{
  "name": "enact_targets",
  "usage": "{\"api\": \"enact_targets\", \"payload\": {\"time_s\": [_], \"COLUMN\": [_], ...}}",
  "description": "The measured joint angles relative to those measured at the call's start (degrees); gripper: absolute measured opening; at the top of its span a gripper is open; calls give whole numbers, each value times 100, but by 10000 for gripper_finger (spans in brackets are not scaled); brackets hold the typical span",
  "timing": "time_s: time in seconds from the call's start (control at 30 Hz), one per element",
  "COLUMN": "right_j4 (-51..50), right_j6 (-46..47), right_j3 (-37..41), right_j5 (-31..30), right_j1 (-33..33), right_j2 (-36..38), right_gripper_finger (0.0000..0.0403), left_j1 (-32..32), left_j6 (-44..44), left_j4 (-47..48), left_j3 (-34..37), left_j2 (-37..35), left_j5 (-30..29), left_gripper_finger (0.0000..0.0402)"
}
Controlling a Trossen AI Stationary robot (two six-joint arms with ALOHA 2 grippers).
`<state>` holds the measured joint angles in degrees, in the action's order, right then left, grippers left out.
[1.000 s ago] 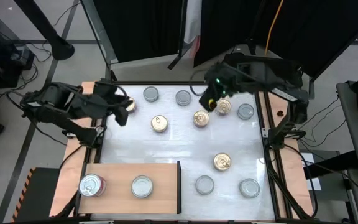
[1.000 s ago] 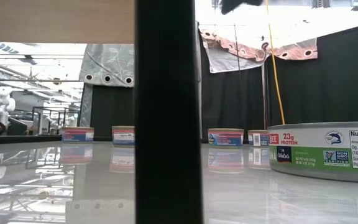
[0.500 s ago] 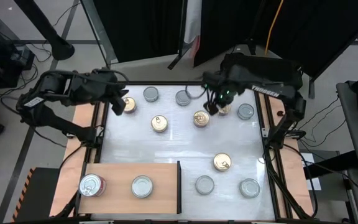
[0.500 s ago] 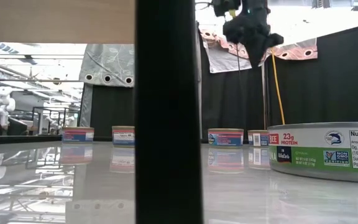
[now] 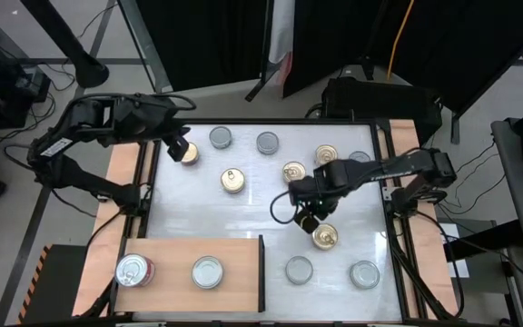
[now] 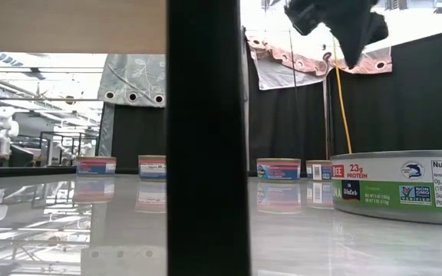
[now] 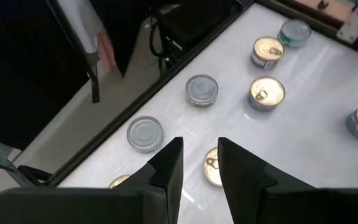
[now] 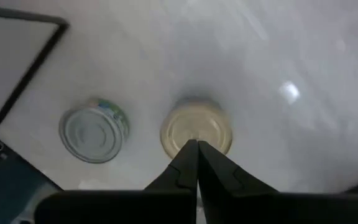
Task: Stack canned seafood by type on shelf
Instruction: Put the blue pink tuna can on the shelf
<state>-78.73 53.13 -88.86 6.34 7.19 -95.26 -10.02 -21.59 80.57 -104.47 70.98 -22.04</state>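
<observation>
Two tins on the wooden shelf (image 5: pixel 234 263): a red-labelled one (image 5: pixel 133 270) and a silver-lidded one (image 5: pixel 207 272). Right gripper (image 5: pixel 305 221) pinched closed, empty, just beside a gold-lidded tin (image 5: pixel 325 237). Left gripper (image 5: pixel 178 149) slightly parted, holding nothing, over the table's far-left corner.

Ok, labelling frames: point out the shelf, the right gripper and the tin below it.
shelf (image 5: pixel 171 256): high view, bare board.
right gripper (image 5: pixel 305 221): high view, fingertips.
gold-lidded tin (image 5: pixel 325 238): high view, lid centre.

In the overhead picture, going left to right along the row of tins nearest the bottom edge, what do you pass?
Red-labelled tin on the wooden board → silver tin on the board → silver tin on the white table → silver tin.
</observation>
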Motion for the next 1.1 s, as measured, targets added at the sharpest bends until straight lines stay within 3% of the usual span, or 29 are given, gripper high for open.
{"api": "enact_targets", "payload": {"time_s": [0.13, 0.27, 0.37, 0.5, 0.63, 0.83, 1.1], "right_j4": [286, 890, 1238, 1439, 1920, 2856, 2872], "right_j6": [459, 322, 64, -224, -309, -701, -1462], "right_j3": [336, 441, 439, 439, 439, 437, 437], "right_j5": [-4, 119, 135, 129, 128, 192, 447], "right_j1": [-10, -262, -586, -1068, -1446, -1718, -1954], "right_j2": [0, -2, 2, 40, 91, 125, 125], "right_gripper_finger": [0, 0, 0, 0, 10, 46, 97], "left_j1": [-240, -431, -519, -471, -191, 84, 79], "left_j6": [364, 492, 119, -1126, -2020, -1810, -1039], "left_j4": [221, 442, 619, 911, 925, 953, 927], "left_j3": [0, 0, 0, 38, 565, 1930, 2963], "left_j2": [23, 33, 31, 25, -190, -484, -550], "left_j5": [517, 847, 1234, 1632, 2320, 3078, 4577], "left_gripper_finger": [102, 102, 102, 102, 105, 138, 146]}}
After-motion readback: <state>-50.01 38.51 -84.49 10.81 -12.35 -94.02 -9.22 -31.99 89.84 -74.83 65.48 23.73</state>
